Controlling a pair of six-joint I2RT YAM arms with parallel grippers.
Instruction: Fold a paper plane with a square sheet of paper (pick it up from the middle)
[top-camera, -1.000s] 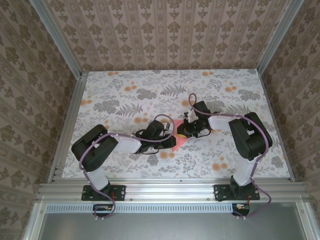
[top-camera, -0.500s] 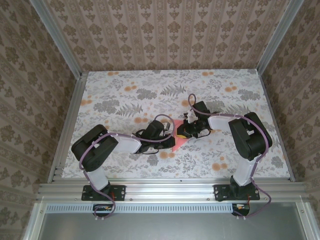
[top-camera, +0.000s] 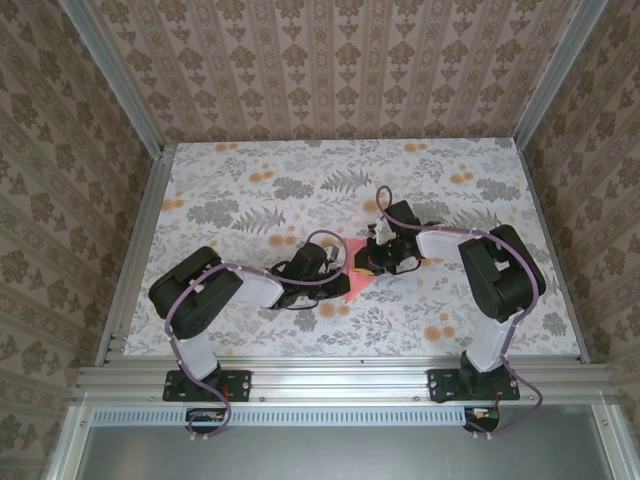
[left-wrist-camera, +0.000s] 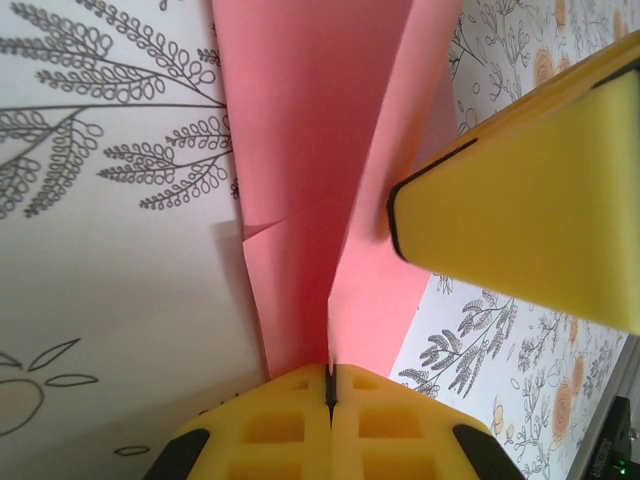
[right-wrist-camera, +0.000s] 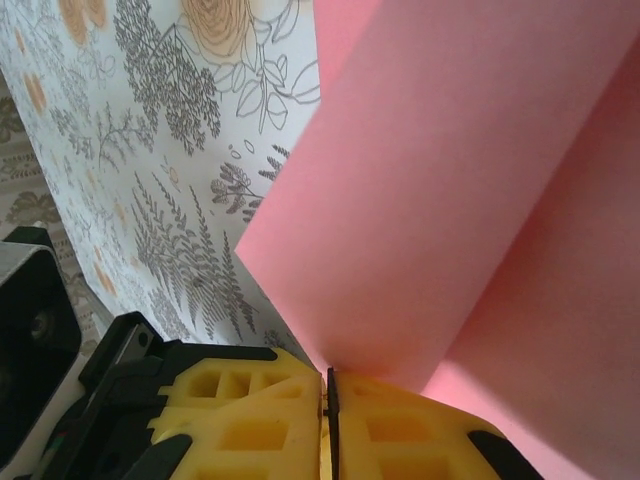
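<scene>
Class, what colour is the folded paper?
The paper is plain pink-red, best seen in the left wrist view.

Damask-papered walls (top-camera: 330, 60) enclose a floral-print table (top-camera: 250, 180) framed by aluminium rails (top-camera: 340, 378).

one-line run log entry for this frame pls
left gripper: shut on pink paper | right gripper: shut on pink paper | paper: partly folded, pinched from both sides, middle of floral table

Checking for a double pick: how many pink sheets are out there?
1: the folded pink paper at the centre of the table, pinched by the left gripper and right gripper. Another sheet beneath could be hidden.
</scene>
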